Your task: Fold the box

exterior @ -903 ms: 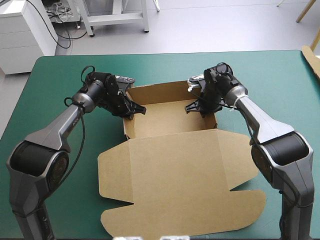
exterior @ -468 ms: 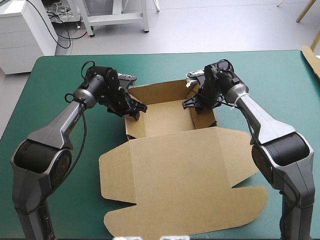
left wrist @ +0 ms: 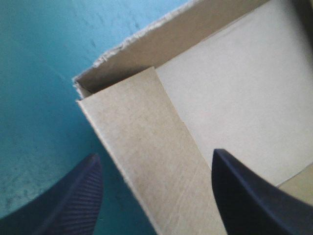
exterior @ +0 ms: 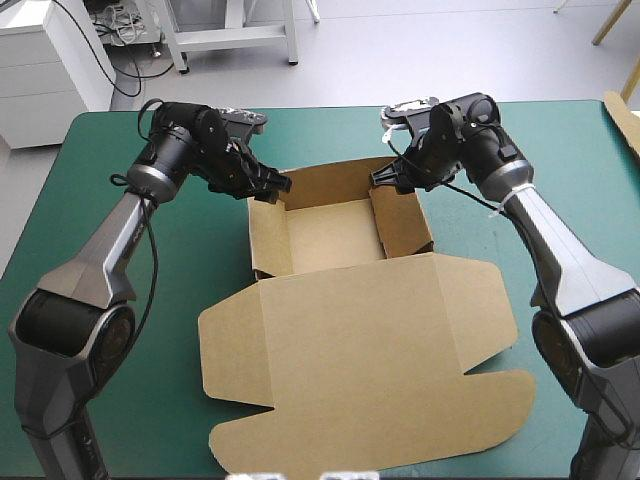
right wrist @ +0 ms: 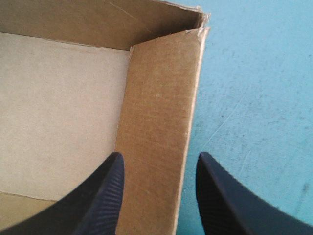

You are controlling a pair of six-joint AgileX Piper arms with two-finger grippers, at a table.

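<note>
At the left, the left gripper [exterior: 265, 185] hangs over the far left corner of the box [exterior: 335, 228]. Its black fingers stand apart, one over the teal-green cover [exterior: 120, 150] outside and one over the inside, so that the left side wall [left wrist: 142, 147] runs between them without being pinched. I judge that it has let go of this wall and is rising away from it.

The box lies in the middle of the table as an open tray, with the walls raised. Its lid [exterior: 360, 350] lies flat on the cover toward the near edge, with rounded flaps at its sides. The board is brown, matte and stiff. The wrist views show a fine ribbed grain on the walls, and a rough, slightly torn edge at the corners. The floor of the tray looks paler and smooth.

At the right, the right gripper [exterior: 392, 173] mirrors the other one at the far right corner. Its fingers are also apart and hold nothing, and the right side wall [right wrist: 161, 122] passes between them, upright. Probably the tucking of the side walls is the step in hand.
</note>
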